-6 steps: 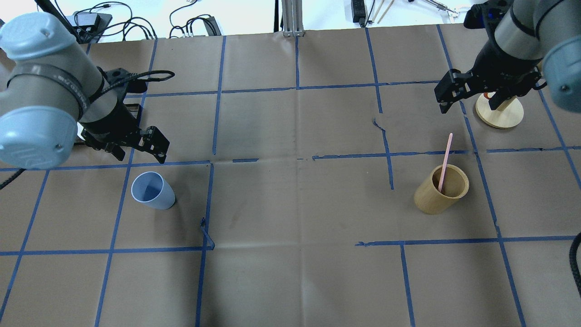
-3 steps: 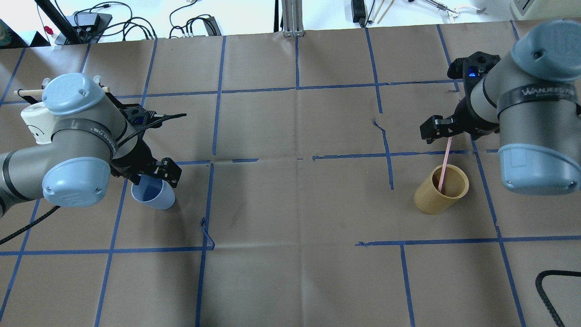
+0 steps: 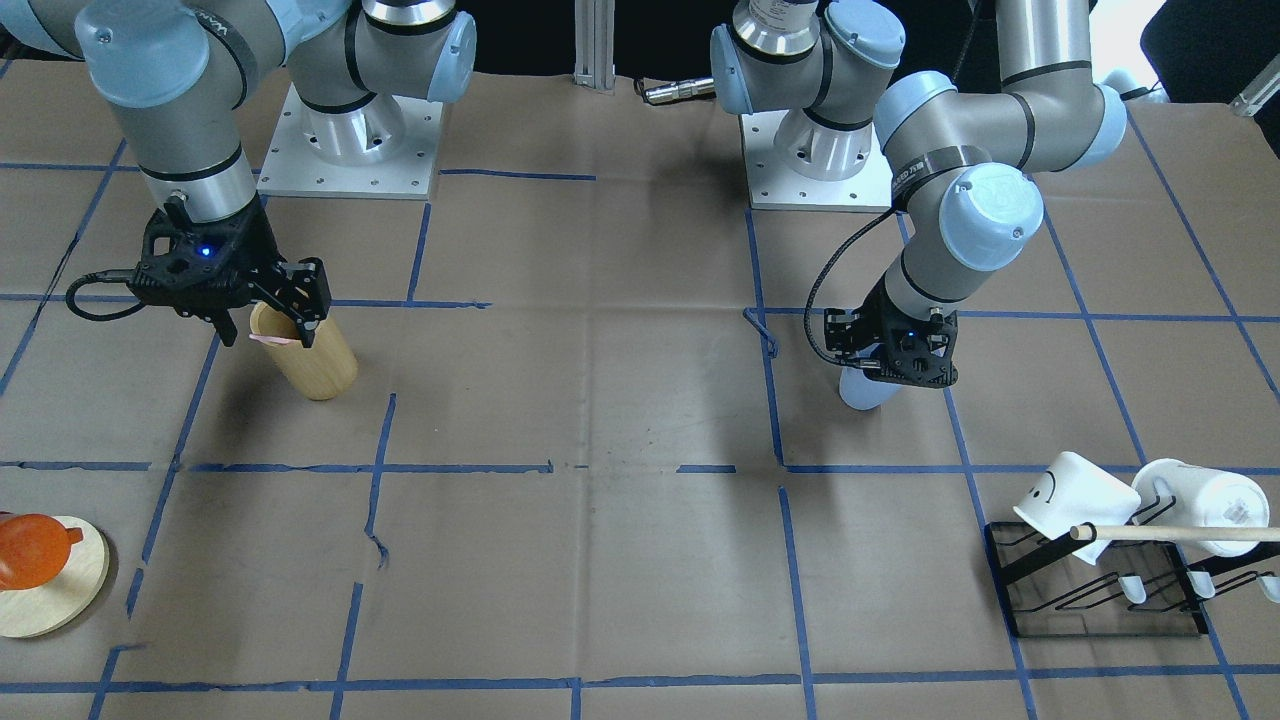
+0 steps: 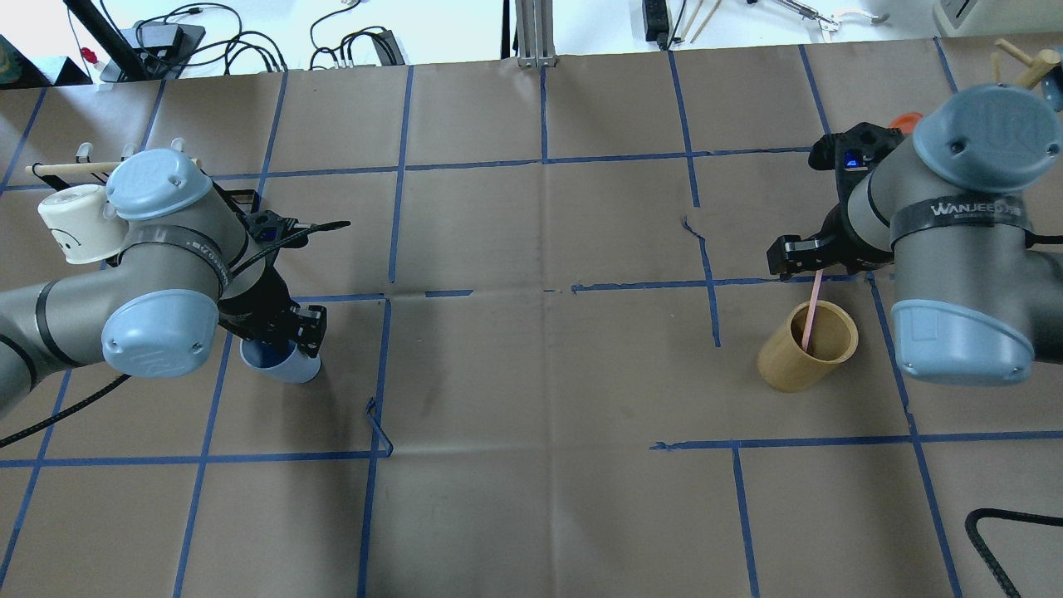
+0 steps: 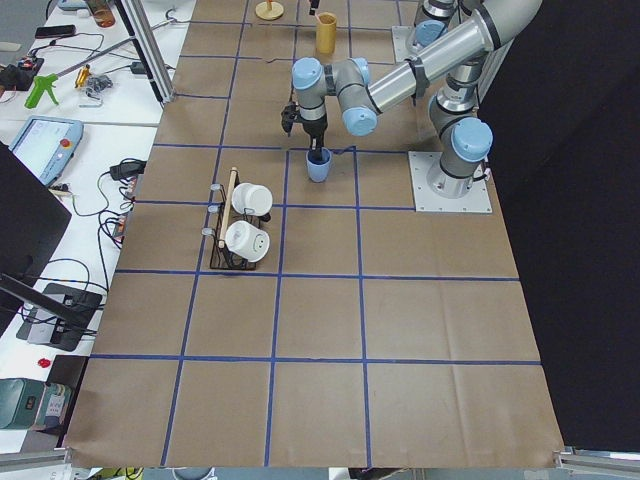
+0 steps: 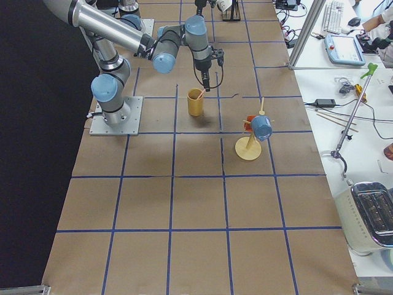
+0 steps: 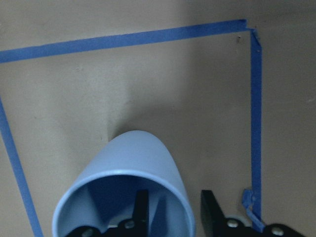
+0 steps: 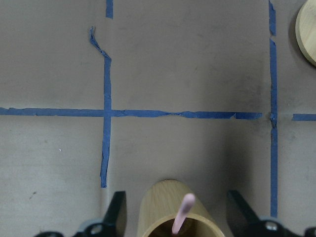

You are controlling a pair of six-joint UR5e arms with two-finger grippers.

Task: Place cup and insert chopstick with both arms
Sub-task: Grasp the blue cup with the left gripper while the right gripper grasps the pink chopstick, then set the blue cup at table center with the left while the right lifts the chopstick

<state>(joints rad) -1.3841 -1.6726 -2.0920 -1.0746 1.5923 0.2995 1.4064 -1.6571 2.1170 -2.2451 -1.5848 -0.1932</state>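
Observation:
The light-blue cup stands upright on the table's left side, also seen in the front view. My left gripper is open and low over it. One finger is inside the cup and the other is outside the wall. A pale-pink chopstick leans in the tan bamboo cylinder. My right gripper is open, its fingers either side of the cylinder, with the chopstick's top between them. It also shows in the front view.
A black rack with white mugs and a long wooden dowel stands beyond the left arm. A round wooden stand with an orange object is at the far right corner. A black cable lies near the right arm.
Both arms have swung in and down. The left gripper went from behind the cup to over its rim. The right gripper went from the wooden stand to over the chopstick.

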